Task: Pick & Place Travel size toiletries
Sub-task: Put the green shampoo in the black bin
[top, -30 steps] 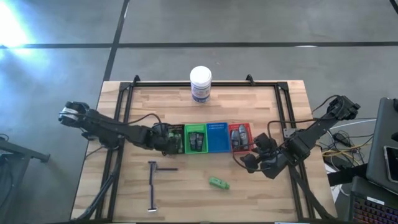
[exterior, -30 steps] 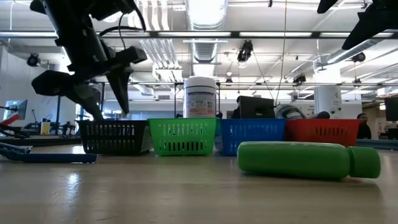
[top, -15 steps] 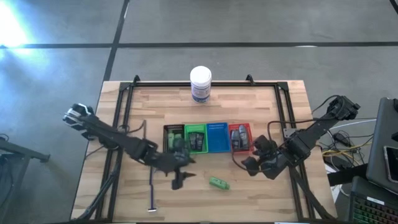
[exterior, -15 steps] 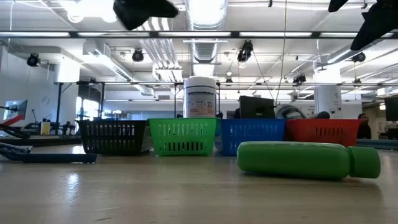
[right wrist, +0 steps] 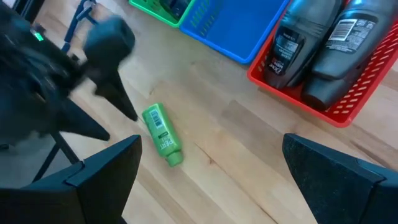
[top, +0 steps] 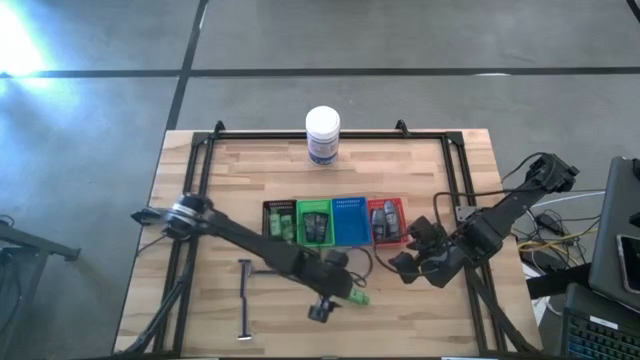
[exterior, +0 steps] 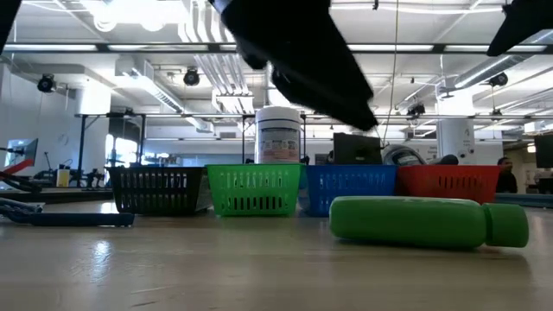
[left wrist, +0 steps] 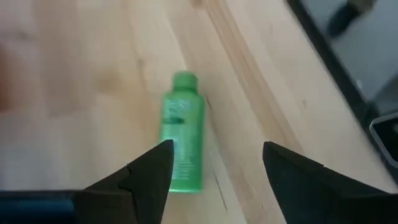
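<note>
The left gripper [top: 322,309] is hovering with fingers spread just near-left of the green bottle [top: 352,295], which is lying on the table [top: 400,320] near of the trays, long axis running left-right. The right gripper [top: 408,264], fingers also spread, is waiting farther right.

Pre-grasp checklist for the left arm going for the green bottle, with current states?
1. Left gripper open: ok.
2. Green bottle lying flat on the table, clear of other items: ok.
3. Bottle centred between the fingers: not ok, it sits toward one finger.
4. Right gripper clear of the bottle, waiting by the red tray: ok.
5. Free room in the green tray: cannot tell.
</note>
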